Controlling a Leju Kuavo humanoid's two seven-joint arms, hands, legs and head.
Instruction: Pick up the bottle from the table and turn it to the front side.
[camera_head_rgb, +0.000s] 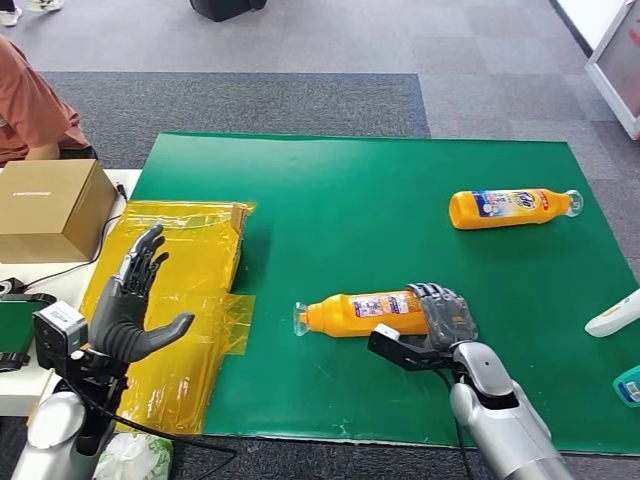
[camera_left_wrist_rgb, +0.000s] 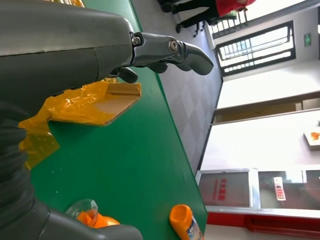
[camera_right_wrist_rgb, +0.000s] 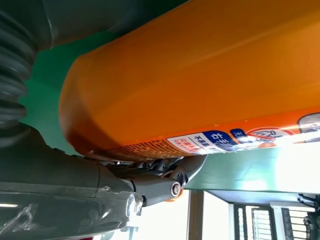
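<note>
Head view first, from the left: a person (camera_head_rgb: 30, 105) in an orange top sits at the far left behind a cardboard box (camera_head_rgb: 49, 208) on a white side table (camera_head_rgb: 45, 290). My left hand (camera_head_rgb: 136, 300) is raised over the yellow wrapping (camera_head_rgb: 189, 290) on the near-left of the green mat (camera_head_rgb: 362, 200), fingers spread wide and holding nothing. It has no part in this step, as far as I can judge.

Near the middle of the mat lies the bottle (camera_head_rgb: 362, 313), orange, on its side, clear cap pointing left, label strip facing up and far. My right hand (camera_head_rgb: 445, 318) sits over its base end, fingers (camera_head_rgb: 441, 300) draped across the top. In the right wrist view the orange body is pressed close against my palm, with the fingers along its lower edge in that view, so I judge the hand is wrapped on the bottle. It seems not lifted yet, since it looks level with the mat.

A second bottle (camera_head_rgb: 513, 208) lies at the far right, well apart, cap to the right. A white object (camera_head_rgb: 615, 315) and a teal one (camera_head_rgb: 628, 385) sit at the right edge.

So the step in hand is the grasp. Next I need a firm hold, then a lift off the mat and a wrist roll to bring the front label round. Held at the base, the cap end may sag or slip.
</note>
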